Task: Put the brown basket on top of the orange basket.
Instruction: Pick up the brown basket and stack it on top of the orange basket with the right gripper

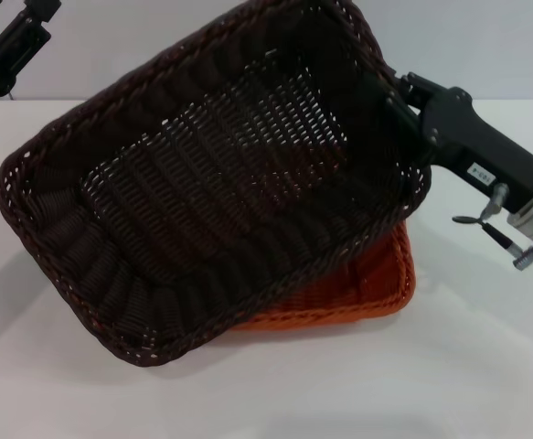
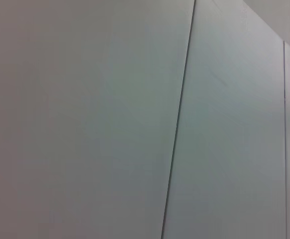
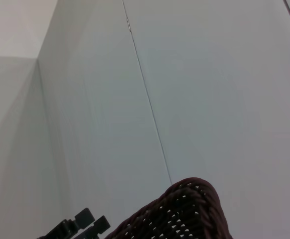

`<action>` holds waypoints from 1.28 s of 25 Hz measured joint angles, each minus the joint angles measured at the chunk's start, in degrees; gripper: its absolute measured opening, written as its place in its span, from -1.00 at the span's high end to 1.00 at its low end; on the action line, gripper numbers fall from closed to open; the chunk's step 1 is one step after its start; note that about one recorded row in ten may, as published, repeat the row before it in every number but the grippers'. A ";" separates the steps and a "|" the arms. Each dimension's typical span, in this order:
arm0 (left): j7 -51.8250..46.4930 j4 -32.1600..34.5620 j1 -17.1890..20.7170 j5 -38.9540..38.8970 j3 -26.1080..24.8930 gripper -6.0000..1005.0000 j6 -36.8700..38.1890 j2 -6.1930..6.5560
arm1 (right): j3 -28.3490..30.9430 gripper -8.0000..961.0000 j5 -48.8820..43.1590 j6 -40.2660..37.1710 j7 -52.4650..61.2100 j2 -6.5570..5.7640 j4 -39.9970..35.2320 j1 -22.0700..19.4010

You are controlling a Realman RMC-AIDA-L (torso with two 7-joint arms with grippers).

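The brown basket (image 1: 211, 183) is tilted in the head view, with its right end raised and its open side facing me. It covers most of the orange basket (image 1: 362, 293), which lies on the white table (image 1: 467, 366) beneath it and shows only its near right corner. I cannot tell whether the two touch. My right gripper (image 1: 401, 96) is shut on the brown basket's right rim. A corner of that rim shows in the right wrist view (image 3: 184, 214). My left arm (image 1: 15, 41) is raised at the far left, apart from the baskets.
The left wrist view shows only grey wall panels (image 2: 135, 119). The right wrist view shows wall panels (image 3: 209, 99) and a small dark part (image 3: 82, 225) at its edge.
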 joint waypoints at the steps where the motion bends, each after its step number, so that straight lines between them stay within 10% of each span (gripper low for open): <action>1: -0.01 0.00 0.00 0.01 0.02 -0.65 -0.02 0.06 | 0.26 0.60 0.00 -0.53 -1.01 0.00 0.63 -0.44; 30: -0.38 0.00 -0.33 0.04 -0.32 -0.34 -0.09 1.07 | 0.36 0.59 -0.10 -3.63 -5.16 -0.24 0.99 -4.43; 32: -0.31 0.00 -0.43 0.04 -0.32 -0.34 -0.13 1.15 | 0.54 0.36 -0.09 -3.23 -5.24 -0.29 0.85 -4.62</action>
